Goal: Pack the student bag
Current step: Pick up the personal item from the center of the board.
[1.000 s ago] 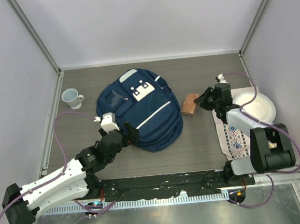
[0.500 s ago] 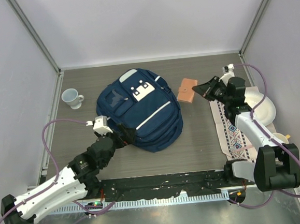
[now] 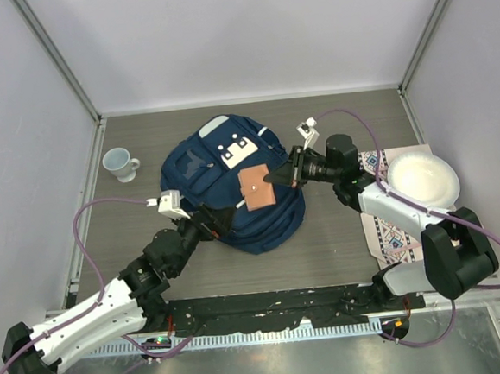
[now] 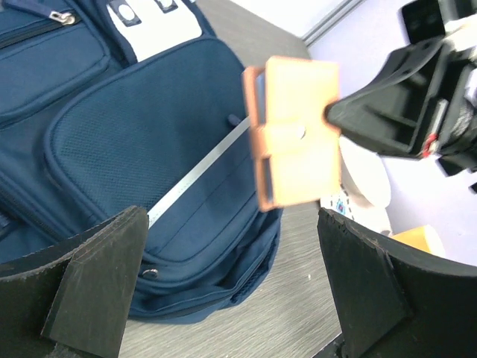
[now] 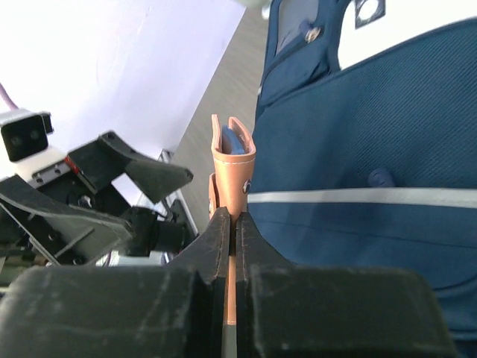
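Note:
The student bag (image 3: pixel 222 167) is a navy backpack with thin white stripes and a white patch, lying flat mid-table; it also shows in the left wrist view (image 4: pixel 134 134) and the right wrist view (image 5: pixel 373 142). My right gripper (image 3: pixel 277 177) is shut on a tan leather wallet (image 3: pixel 256 187) and holds it in the air over the bag's front. The wallet also shows in the left wrist view (image 4: pixel 294 142) and the right wrist view (image 5: pixel 233 160), pinched at its edge by my right gripper (image 5: pixel 232 220). My left gripper (image 3: pixel 224 215) is open and empty at the bag's near edge (image 4: pixel 235 287).
A white mug (image 3: pixel 120 162) stands at the far left. A white bowl (image 3: pixel 423 180) sits on a patterned cloth (image 3: pixel 390 224) at the right. The enclosure walls close in the back and both sides.
My right gripper took the wallet from the table right of the bag, lifted it and carried it left over the bag. My left arm shifted slightly along the bag's near edge.

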`<state>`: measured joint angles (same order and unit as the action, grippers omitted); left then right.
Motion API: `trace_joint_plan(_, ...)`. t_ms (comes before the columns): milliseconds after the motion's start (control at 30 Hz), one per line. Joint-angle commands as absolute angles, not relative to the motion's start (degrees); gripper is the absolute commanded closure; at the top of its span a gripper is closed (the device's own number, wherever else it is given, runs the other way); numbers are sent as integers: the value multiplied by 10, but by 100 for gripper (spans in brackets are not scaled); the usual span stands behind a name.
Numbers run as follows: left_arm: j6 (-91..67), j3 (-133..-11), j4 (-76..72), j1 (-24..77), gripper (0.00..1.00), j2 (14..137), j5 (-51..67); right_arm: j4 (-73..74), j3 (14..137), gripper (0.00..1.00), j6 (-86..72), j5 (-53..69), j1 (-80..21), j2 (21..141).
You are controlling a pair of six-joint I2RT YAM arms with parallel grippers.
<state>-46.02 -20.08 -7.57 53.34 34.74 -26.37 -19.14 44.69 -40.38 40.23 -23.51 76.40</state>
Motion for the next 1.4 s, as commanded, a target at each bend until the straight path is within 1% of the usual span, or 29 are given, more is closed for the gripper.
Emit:
trace_joint_plan(0, -464, -179, -192, 526, 0, 338, -246, -262, 429, 99, -424, 433, -265, 766)
trace_joint_plan(167, -471, -184, -192, 519, 0, 365, -234, -331, 389, 99, -467, 461, -267, 766)
trace_joint_plan(400, -483, -185, -274, 510, 0, 434, -198, -452, 351, 99, -552, 495, -269, 779)
trace_joint_plan(500, -489, -191, -294, 505, 0, 465, -181, -480, 344, 99, -567, 505, -269, 783)
trace_joint_plan(600, -497, -185, -335, 500, 1, 484, -173, -483, 342, 99, -568, 516, -269, 788)
trace_joint_plan(833, -502, -192, -377, 485, 0, 521, -129, -485, 338, 99, -560, 540, -271, 804)
trace_joint_plan(933, -507, -192, -395, 483, 3, 533, -116, -486, 338, 99, -557, 544, -272, 804)
trace_joint_plan(1033, -509, -195, -410, 481, 10, 542, -98, -479, 340, 99, -550, 545, -272, 804)
trace_joint_plan(1067, -510, -199, -414, 480, 14, 550, -85, -477, 341, 99, -549, 546, -272, 804)
trace_joint_plan(1133, -510, -206, -414, 479, 19, 555, -73, -478, 340, 98, -548, 543, -272, 805)
trace_joint_plan(1167, -510, -211, -414, 478, 24, 563, -60, -478, 339, 98, -548, 541, -273, 806)
trace_joint_plan(1233, -512, -214, -415, 478, 31, 570, -54, -477, 339, 97, -543, 541, -273, 806)
trace_joint_plan(1267, -514, -214, -422, 478, 40, 573, -53, -469, 341, 96, -541, 541, -274, 805)
trace_joint_plan(1300, -516, -214, -424, 478, 44, 576, -53, -461, 342, 96, -531, 538, -274, 804)
trace_joint_plan(1333, -516, -214, -425, 477, 47, 577, -52, -450, 343, 94, -522, 533, -273, 802)
trace_joint_plan(1367, -517, -214, -425, 477, 55, 577, -51, -420, 347, 90, -512, 527, -274, 798)
